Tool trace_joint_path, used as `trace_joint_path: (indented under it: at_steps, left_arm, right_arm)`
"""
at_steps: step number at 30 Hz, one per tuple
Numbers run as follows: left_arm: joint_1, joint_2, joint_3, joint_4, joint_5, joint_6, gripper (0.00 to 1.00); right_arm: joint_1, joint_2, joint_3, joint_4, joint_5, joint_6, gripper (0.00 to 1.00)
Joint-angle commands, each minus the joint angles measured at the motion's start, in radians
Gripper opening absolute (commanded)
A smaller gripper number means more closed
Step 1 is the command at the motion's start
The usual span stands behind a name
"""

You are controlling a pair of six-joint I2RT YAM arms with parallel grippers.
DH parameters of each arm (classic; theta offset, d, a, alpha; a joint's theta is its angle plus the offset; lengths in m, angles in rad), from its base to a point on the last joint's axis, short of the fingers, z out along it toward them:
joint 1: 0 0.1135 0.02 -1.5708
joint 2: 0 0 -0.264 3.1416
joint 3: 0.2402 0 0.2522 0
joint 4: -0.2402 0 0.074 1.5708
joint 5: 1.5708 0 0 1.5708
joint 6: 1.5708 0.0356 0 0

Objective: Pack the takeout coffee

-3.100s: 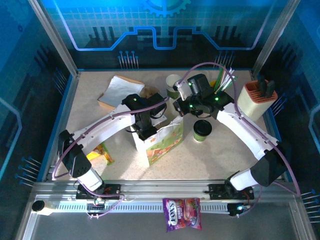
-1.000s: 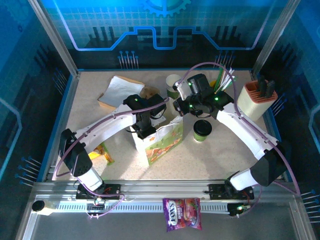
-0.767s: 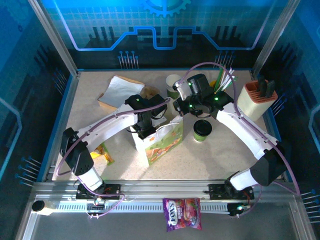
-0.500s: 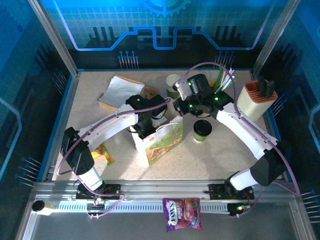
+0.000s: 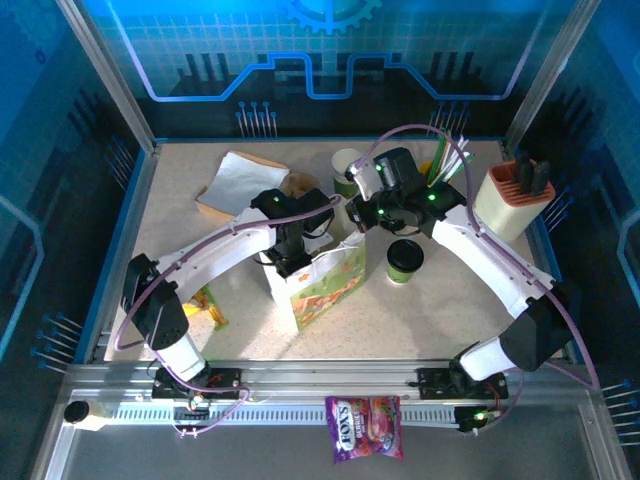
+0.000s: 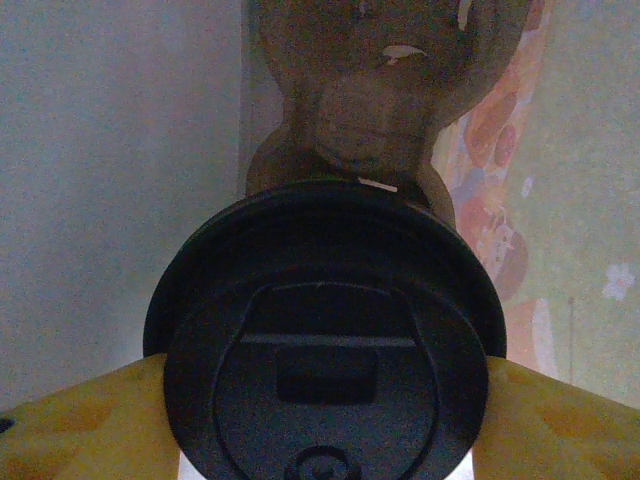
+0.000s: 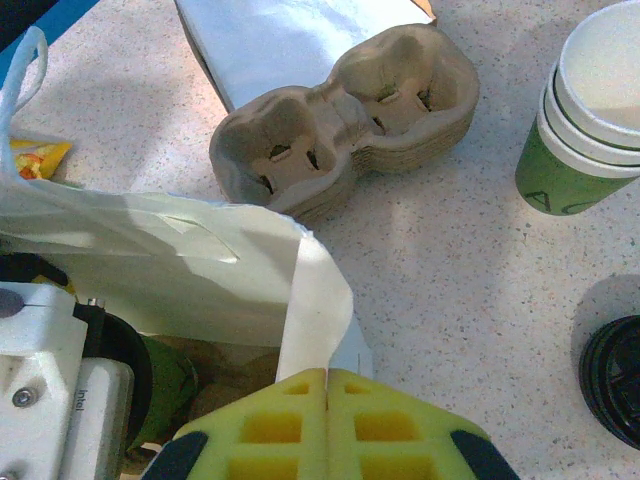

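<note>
One takeout coffee cup shows its black lid (image 6: 325, 385) from above inside the white flower-printed paper bag (image 5: 322, 283). My left gripper (image 6: 325, 425) is shut on it, a yellow finger (image 6: 80, 420) on each side. A brown pulp carrier (image 6: 350, 110) lies on the bag's floor below the cup. My right gripper (image 7: 328, 375) is shut on the bag's white rim (image 7: 320, 290) and holds the mouth apart. The other coffee cup (image 5: 404, 260) stands upright on the table right of the bag, its lid (image 7: 615, 380) at the right wrist view's edge.
A stack of pulp carriers (image 7: 350, 110) and stacked lidless cups (image 7: 590, 110) stand behind the bag. Straws (image 5: 450, 155) and a utensil holder (image 5: 510, 195) are at the back right, a flat paper bag (image 5: 240, 185) at the back left, a candy packet (image 5: 365, 413) on the front rail.
The left arm has shifted very slightly over the bag. Both grippers, the bag and the cup on the table stand as before.
</note>
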Motion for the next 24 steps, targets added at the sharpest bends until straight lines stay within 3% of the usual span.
trace_joint_path:
  at_steps: [1, 24]
  left_arm:
    - [0.010, 0.014, -0.005, -0.012, 0.020, 0.020, 0.56]
    - [0.012, 0.003, -0.004, -0.011, 0.024, 0.022, 0.56]
  right_arm:
    - [0.002, 0.024, -0.011, -0.009, -0.017, 0.004, 0.06]
    - [0.002, 0.021, -0.018, -0.006, -0.014, 0.003, 0.06]
